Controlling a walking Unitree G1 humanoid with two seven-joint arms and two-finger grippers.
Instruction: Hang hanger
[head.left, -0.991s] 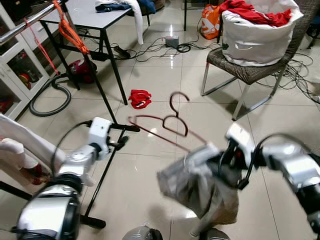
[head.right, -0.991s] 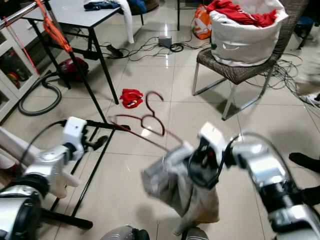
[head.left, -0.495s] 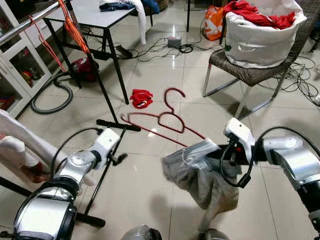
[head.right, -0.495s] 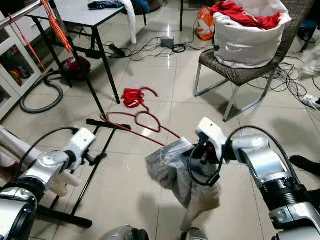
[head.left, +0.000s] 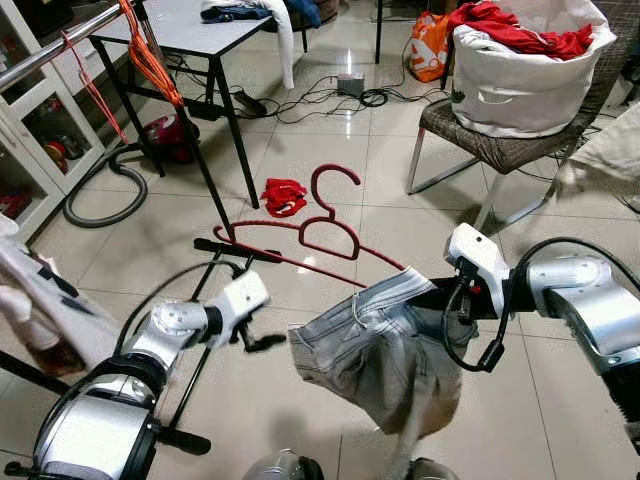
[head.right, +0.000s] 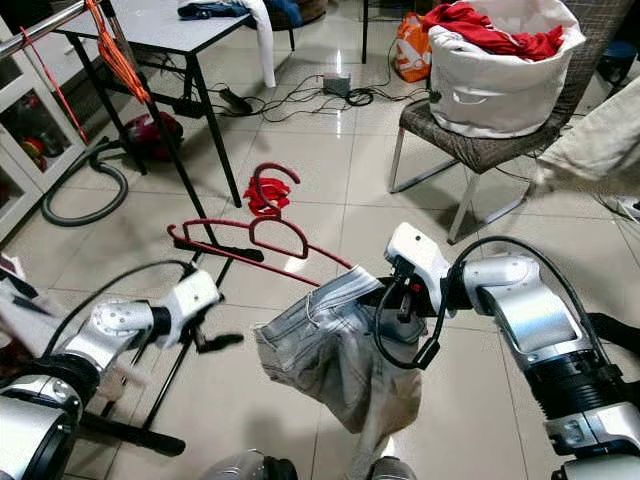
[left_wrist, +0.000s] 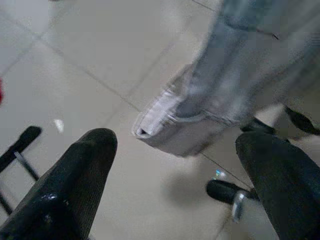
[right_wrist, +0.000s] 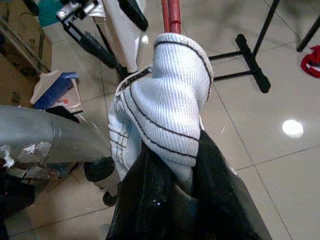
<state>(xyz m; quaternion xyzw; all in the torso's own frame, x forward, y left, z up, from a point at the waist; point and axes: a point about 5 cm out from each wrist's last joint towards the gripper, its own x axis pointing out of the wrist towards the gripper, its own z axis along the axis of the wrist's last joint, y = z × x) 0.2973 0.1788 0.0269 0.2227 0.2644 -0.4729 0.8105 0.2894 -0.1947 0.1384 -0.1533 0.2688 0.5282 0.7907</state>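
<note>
Right gripper (right_wrist: 172, 200) clamps the grey garment (head.left: 385, 345) draped on the red hanger (head.left: 320, 235) — keeping them together for hanging; left gripper (left_wrist: 175, 195) gapes wide just beside the cloth

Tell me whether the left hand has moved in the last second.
Yes. The left hand has swung inward from the rack's floor bar toward the jeans.

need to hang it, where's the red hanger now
The red hanger is held up mid-frame by the right gripper, jeans draped on it.

Red cloth (head.left: 281, 196) on tiled floor (head.left: 320, 150)
</note>
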